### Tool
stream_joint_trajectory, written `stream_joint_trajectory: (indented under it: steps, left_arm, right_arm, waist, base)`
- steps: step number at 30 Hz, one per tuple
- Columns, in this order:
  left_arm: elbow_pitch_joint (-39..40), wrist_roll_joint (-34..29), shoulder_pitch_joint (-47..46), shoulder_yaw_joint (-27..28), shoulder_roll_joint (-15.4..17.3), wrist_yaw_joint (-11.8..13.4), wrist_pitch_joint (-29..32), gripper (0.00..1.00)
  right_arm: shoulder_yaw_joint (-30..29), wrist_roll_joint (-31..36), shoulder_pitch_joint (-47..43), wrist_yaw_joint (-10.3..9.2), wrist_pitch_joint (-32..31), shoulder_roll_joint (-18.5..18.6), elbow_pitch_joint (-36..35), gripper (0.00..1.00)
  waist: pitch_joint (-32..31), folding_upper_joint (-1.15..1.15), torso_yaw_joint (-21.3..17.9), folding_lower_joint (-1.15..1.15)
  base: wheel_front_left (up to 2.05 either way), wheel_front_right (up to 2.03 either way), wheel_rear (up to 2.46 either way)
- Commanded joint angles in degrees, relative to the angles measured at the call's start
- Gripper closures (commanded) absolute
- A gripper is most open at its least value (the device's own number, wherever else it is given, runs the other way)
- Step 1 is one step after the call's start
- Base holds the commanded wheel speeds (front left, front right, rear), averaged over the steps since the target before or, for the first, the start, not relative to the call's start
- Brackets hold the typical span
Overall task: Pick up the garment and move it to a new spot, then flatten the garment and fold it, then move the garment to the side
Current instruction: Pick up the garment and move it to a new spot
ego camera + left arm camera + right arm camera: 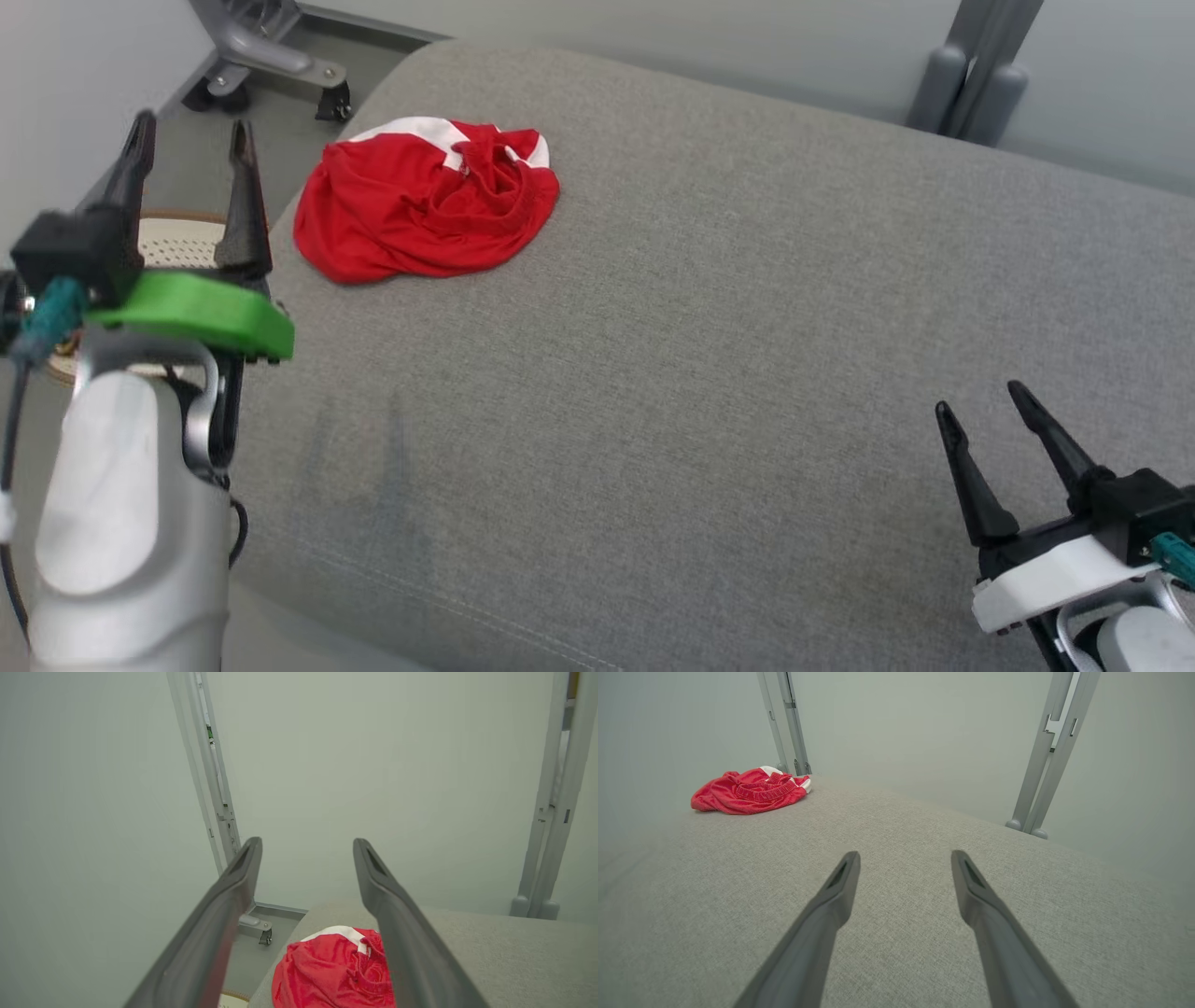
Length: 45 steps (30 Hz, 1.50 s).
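The left claw [193, 123] and right claw [979, 396] are hovering released, empty — the garment [425, 201] is lying crumpled, every step remaining.

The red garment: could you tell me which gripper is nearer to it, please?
The left gripper, on the green mount, just left of the garment; the right gripper, white-mounted, stands far across the cushion.

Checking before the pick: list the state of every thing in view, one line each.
garment: crumpled heap, lying free at the cushion's far left corner.
left gripper: open, empty, short of the garment.
right gripper: open, empty, over the cushion's near right.
cushion: flat, bearing the garment.
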State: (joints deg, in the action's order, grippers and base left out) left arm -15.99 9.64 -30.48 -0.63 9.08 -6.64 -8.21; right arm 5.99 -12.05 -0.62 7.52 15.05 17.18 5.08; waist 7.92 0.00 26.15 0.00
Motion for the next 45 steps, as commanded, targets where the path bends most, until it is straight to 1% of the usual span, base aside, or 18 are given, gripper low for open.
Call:
stream_joint_trajectory:
  steps: [1,4,7,10,14,17,20,25,27,28,29,30,33,37,40,45]
  left_arm:
    - [-2.1,1.5,-4.1,-0.8,0.4,-0.4,2.8,0.0]
    - [-7.3,3.6,-11.6,-2.2,2.1,-0.7,8.7,0.0]
    - [-13.1,8.0,-19.2,-5.7,2.4,-0.8,14.4,0.0]
    - [-18.7,11.5,-25.6,-7.7,4.8,-0.7,17.7,0.0]
    - [-27.8,14.1,-31.4,-8.6,5.8,-0.7,19.6,0.0]
    - [-34.5,15.8,-33.9,-8.8,5.5,-0.8,20.9,0.0]
    - [-39.5,16.9,-35.2,-9.2,6.0,-0.8,21.4,0.0]
    - [-45.8,17.9,-36.3,-9.6,6.2,-0.8,22.6,0.0]
    - [-47.4,17.6,-36.6,-10.1,7.1,-0.8,21.8,0.0]
    - [-48.3,17.5,-36.6,-10.1,7.7,-0.8,21.0,0.51]
    - [-48.8,17.2,-36.6,-10.3,8.0,-0.8,20.3,0.78]
    - [-49.4,17.1,-36.4,-10.7,8.0,-0.8,19.6,1.0]
    - [-49.0,17.0,-36.5,-12.4,8.6,-0.8,17.0,1.0]
    - [-46.1,18.4,-36.6,-15.0,9.7,-0.8,11.3,1.0]
    - [-43.2,20.1,-36.1,-17.9,11.1,-0.8,8.2,1.0]
    - [-37.7,22.1,-34.4,-24.9,14.1,-0.8,4.9,1.0]
  right_arm:
    - [-0.3,0.1,1.3,-0.06,0.2,1.3,-0.6,0.0]
    - [-0.5,0.5,2.7,-0.06,0.2,3.7,-1.3,0.0]
    - [-1.7,0.7,3.7,-0.06,0.2,6.0,-2.2,0.0]
    - [-2.3,0.8,4.7,-0.06,0.2,7.7,-3.3,0.0]
    - [-2.6,1.0,5.8,-0.06,0.2,9.2,-4.8,0.0]
    - [-3.1,1.2,5.9,-0.06,0.2,9.3,-5.4,0.0]
    - [-3.8,1.3,5.6,-0.06,0.1,8.9,-5.5,0.0]
    - [-4.4,1.6,5.0,-0.07,-0.1,8.4,-5.3,0.0]
    - [-4.4,1.7,5.0,-0.08,-0.3,8.1,-5.1,0.0]
    - [-4.3,1.8,5.2,-0.08,-0.3,7.9,-4.9,0.0]
    - [-4.2,1.7,5.4,-0.09,-0.3,7.7,-4.9,0.0]
    - [-3.9,1.8,5.8,-0.09,-0.3,7.5,-4.7,0.0]
    - [-3.4,1.8,6.3,-0.09,-0.3,6.9,-4.3,0.0]
    - [-2.5,2.2,7.0,-0.06,-0.3,5.6,-3.8,0.0]
    - [-1.2,2.2,7.7,-0.02,-0.1,4.2,-3.5,0.0]
    - [0.2,1.8,7.8,-0.05,0.1,1.2,-1.9,0.0]
  waist:
    - [10.8,0.0,-7.5,0.0]
    - [14.3,0.0,-8.7,0.0]
    - [17.8,0.0,-9.5,0.0]
    - [21.1,0.0,-10.3,0.0]
    - [24.5,0.0,-11.6,0.0]
    - [26.2,0.0,-12.6,0.0]
    - [27.4,0.0,-13.5,0.0]
    - [28.8,0.0,-14.2,0.0]
    - [29.0,0.0,-14.5,0.0]
    - [29.0,0.0,-14.7,0.0]
    - [28.9,0.0,-14.8,0.0]
    - [28.7,0.0,-15.0,0.0]
    - [27.9,0.0,-15.0,0.0]
    - [25.2,0.0,-15.1,0.0]
    - [21.9,0.0,-15.5,0.0]
    - [14.5,0.0,-17.0,0.0]
  base:
    - [0.0,0.0,0.0]
    - [0.0,0.0,0.0]
    - [0.0,0.0,0.0]
    - [0.0,0.0,0.0]
    - [0.0,0.0,0.0]
    - [0.0,0.0,0.0]
    - [0.0,0.0,0.0]
    - [0.0,0.0,0.0]
    - [0.0,0.0,0.0]
    - [0.0,0.0,0.0]
    - [0.0,0.0,0.0]
    - [0.0,0.0,0.0]
    - [0.0,0.0,0.0]
    - [0.0,0.0,0.0]
    - [0.0,0.0,0.0]
    - [0.0,0.0,0.0]
